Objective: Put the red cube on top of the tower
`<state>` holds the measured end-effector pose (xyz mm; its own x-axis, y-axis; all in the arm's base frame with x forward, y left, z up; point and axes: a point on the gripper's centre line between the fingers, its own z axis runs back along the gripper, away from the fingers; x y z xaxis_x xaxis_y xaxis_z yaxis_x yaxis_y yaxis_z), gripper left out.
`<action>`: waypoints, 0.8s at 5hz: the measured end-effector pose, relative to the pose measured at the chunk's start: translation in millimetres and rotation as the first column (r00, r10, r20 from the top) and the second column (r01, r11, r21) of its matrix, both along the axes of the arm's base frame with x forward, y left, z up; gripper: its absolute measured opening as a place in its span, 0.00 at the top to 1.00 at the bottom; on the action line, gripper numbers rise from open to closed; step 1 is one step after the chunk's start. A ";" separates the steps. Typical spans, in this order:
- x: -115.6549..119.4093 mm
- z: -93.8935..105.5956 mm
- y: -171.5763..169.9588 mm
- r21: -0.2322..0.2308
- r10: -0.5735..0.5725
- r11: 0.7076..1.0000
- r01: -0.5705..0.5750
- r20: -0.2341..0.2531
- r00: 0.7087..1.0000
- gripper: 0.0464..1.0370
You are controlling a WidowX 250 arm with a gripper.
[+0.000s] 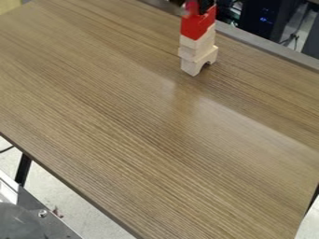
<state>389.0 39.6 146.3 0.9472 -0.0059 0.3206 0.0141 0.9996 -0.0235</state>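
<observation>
The desk (112, 112) is woodgrain with a soft sheen, tbh. The tower's lower blocks below the claw (200, 6) look like bare matt wood.

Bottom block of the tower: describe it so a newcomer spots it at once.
On the brown table, near its far edge, stands a narrow tower. Its bottom block is pale and rests on the tabletop. The arch cut into its underside sets it apart from the pale pieces and red piece above.
</observation>
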 end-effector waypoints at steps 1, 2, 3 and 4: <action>1.2 0.2 -5.3 0.001 -0.013 1.000 0.013 0.005 1.000 0.46; 4.7 -2.6 -4.9 0.000 -0.012 1.000 0.012 0.000 1.000 0.46; 10.1 -1.6 -4.3 -0.002 -0.005 1.000 0.005 0.004 1.000 0.46; 13.9 2.3 -1.3 0.014 0.000 1.000 0.000 0.017 1.000 0.46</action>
<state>402.8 38.3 148.6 0.9415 -0.0107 0.3367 0.0145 0.9999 -0.0090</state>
